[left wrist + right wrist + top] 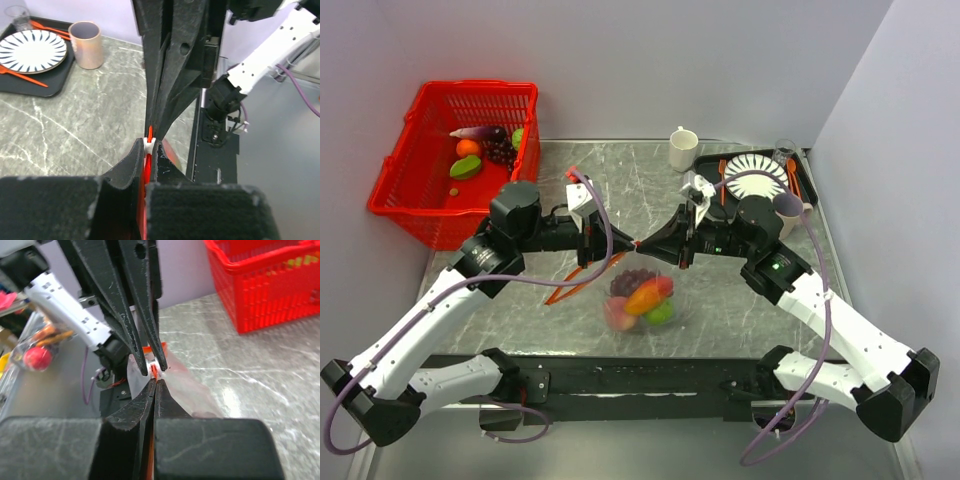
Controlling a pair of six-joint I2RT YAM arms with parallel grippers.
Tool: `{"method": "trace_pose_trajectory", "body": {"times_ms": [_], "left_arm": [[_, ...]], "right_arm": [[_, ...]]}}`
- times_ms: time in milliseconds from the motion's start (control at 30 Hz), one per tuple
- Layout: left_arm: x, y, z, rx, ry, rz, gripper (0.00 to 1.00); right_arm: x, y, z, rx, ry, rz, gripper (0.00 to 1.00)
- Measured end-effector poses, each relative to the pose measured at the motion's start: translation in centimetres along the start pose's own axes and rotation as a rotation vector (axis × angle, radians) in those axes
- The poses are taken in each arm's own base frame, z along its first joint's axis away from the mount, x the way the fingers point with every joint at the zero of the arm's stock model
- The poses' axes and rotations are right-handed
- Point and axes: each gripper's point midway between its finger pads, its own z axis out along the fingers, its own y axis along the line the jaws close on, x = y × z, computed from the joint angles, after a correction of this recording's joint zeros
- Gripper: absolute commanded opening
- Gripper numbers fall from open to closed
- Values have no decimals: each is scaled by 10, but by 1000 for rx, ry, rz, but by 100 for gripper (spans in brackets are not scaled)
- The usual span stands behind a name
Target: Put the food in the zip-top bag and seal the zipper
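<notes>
**Zipper pinched from both sides, seal not confirmed**

The bag (678, 302) is found at the table's centre, at 6 o'clock from the spot where the two grippers meet. The food (650, 295) is already inside it. The left gripper (626, 240) is closed on the zipper (147, 175). The right gripper (650, 243) is clamped on the same strip just beside it, tips nearly touching.

With both grips this close, the fingertips could be knocked together by a small sideways move. The strip could also be dragged out of one pinch if the arms are pulled apart unevenly. The floppy mouth could be tugged open by the weight of the food wherever the track is not pressed shut. How much of it is sealed cannot be told.

The loaded bag and a loose length of zipper trailing toward 8 o'clock are shown only from above. Whether the bag hangs or rests cannot be judged there. A white piece (149, 144) at the fingertips is shown by both wrist views. Clear film bunched under the pinch is revealed by the right wrist view.
</notes>
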Motion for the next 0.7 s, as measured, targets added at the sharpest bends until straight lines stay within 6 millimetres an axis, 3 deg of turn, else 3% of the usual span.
{"method": "trace_pose_trajectory", "body": {"times_ms": [167,467,700], "left_arm": [[3,8,1,-42,-17,5,1],[31,19,1,-102,4,-46,1],[57,32,-3,-201,33,-128,1]], "right_arm": [[-6,-12,-7,113,-26,15,0],[-15,-36,-32,319,-67,21,0],[-23,-75,-64,585,-122,30,0]]}}
